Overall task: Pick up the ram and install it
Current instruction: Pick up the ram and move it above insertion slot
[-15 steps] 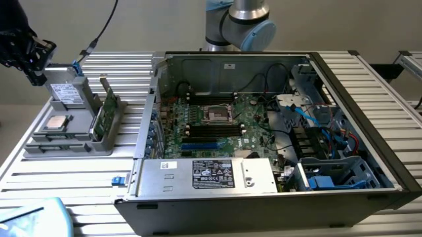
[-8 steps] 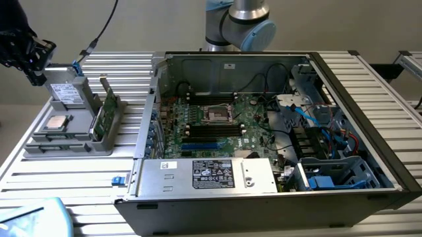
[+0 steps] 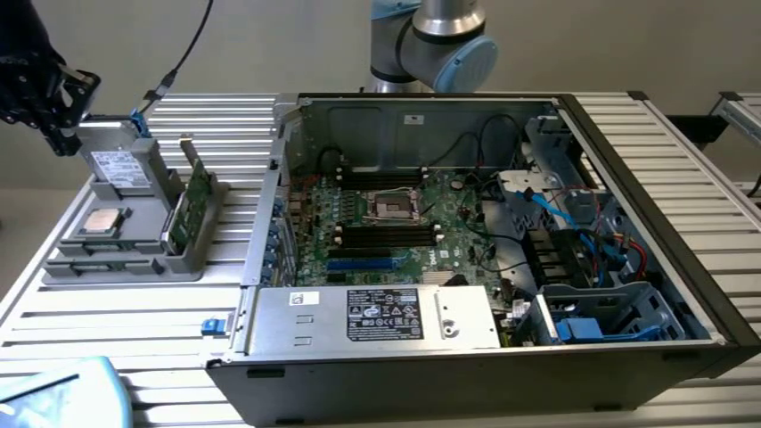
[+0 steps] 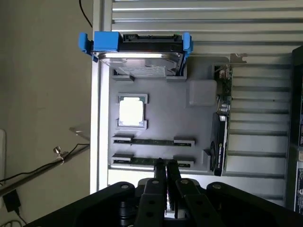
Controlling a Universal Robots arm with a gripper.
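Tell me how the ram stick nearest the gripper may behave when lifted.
The ram, a thin narrow board held on edge in the tray, is probably stiff and light. Being long, it may tilt if gripped off-centre. So thin, it could crack if bent.

Table [image 3: 107, 312] is ribbed bare aluminium with a soft satin sheen. The tray [image 4: 165, 106] sitting on it looks like smooth matt grey plastic. The CPU [image 4: 131, 112] has a bright polished metal lid that totally blows out in the light. The ram [image 4: 137, 161] is dull green circuit board. The hard drive [image 4: 142, 56] has a glossy metal top and shiny blue plastic rails [image 4: 102, 41]. The gripper [image 4: 165, 163] is matt black; metal or plastic, can't tell. The PC case [image 3: 393, 125] is plain grey sheet metal inside and matt black outside. The power supply [image 3: 464, 321] is bare metal with a paper-looking sticker [image 3: 383, 315].
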